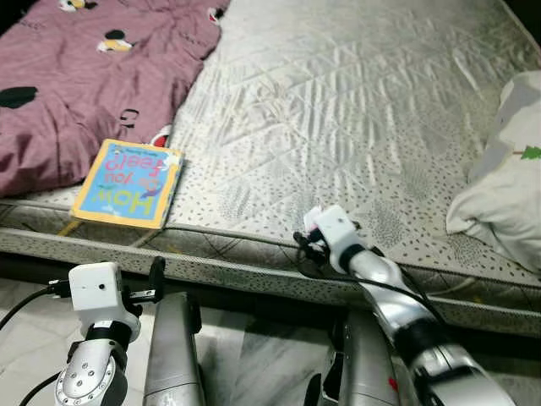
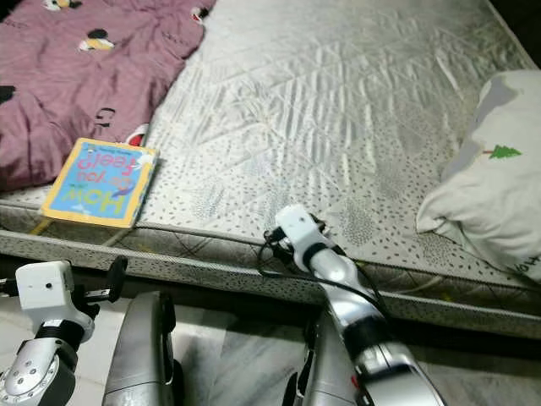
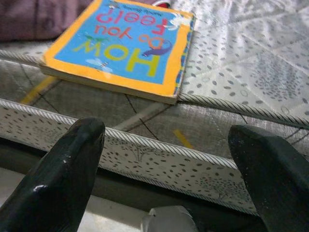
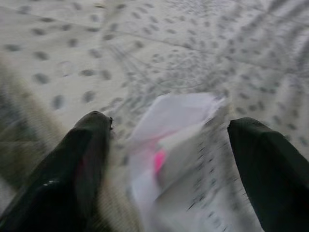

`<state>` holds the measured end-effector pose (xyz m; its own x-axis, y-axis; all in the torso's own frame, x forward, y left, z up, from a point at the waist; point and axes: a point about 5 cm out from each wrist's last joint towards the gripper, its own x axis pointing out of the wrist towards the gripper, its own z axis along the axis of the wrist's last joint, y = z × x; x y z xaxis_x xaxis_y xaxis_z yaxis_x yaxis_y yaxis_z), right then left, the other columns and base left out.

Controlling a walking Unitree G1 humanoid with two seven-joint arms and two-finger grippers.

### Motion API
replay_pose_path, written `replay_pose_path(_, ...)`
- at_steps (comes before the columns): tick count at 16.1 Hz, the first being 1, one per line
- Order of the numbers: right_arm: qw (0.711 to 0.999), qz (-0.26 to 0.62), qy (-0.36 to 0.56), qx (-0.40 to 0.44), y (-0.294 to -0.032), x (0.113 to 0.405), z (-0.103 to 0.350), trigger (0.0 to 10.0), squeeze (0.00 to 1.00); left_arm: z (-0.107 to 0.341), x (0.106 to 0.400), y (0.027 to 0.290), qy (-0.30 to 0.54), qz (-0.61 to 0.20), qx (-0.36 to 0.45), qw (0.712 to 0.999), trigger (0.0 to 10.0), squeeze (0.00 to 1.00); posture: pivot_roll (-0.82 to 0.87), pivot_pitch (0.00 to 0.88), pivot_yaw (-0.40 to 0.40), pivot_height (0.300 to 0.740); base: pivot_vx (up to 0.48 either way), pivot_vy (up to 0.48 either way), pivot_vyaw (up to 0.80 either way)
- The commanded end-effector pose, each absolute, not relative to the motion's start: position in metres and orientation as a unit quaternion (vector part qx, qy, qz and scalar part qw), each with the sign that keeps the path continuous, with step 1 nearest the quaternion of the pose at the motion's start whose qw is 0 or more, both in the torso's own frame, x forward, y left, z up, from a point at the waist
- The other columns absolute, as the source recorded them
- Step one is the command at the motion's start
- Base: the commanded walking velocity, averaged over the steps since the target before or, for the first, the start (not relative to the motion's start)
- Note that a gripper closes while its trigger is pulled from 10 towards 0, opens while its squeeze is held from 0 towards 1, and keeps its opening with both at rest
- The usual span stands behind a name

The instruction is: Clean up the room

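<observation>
The right gripper (image 4: 169, 145) hovers at the near edge of the grey quilted mattress (image 1: 355, 110), fingers spread, with a crumpled white and pink paper scrap (image 4: 169, 130) lying between them. The left gripper (image 3: 169, 150), also spread, sits below the yellow-bordered blue picture book (image 1: 128, 183) on the mattress edge.

mattress (image 1: 355, 110) middle open | book (image 1: 128, 183) left edge | pillow (image 1: 507, 182) right

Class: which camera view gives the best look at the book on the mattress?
The left wrist view: the book is large and close there, its cover words readable, lying at the mattress edge. Both eye views show it smaller, on the robot's left beside the blanket. The right wrist view faces a blurred wrapper.
</observation>
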<state>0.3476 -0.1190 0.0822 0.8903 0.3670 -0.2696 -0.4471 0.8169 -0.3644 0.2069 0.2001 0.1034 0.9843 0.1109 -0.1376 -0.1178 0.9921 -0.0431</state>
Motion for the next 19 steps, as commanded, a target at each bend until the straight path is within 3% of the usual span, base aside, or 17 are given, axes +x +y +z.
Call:
replay_pose_path(1,0.949,0.203,0.096,-0.221,-0.122,0.349,0.081,0.0,0.0,0.104,0.205,0.198,0.071,0.049,-0.02,0.996,10.0,0.0,0.1,0.218,-0.064,0.508,0.0,0.0,0.0)
replay_pose_path(8,0.951,0.127,0.12,-0.256,-0.16,0.354,0.076,0.0,0.0,0.104,0.213,0.194,0.063,0.043,-0.021,0.997,10.0,0.0,0.08,0.167,-0.071,0.508,0.0,0.0,0.0)
replay_pose_path(19,0.952,0.103,0.12,-0.264,-0.174,0.356,0.078,0.0,0.0,0.097,0.238,0.191,0.045,0.039,-0.028,0.998,10.0,0.0,0.04,0.033,-0.071,0.508,0.0,0.0,0.0)
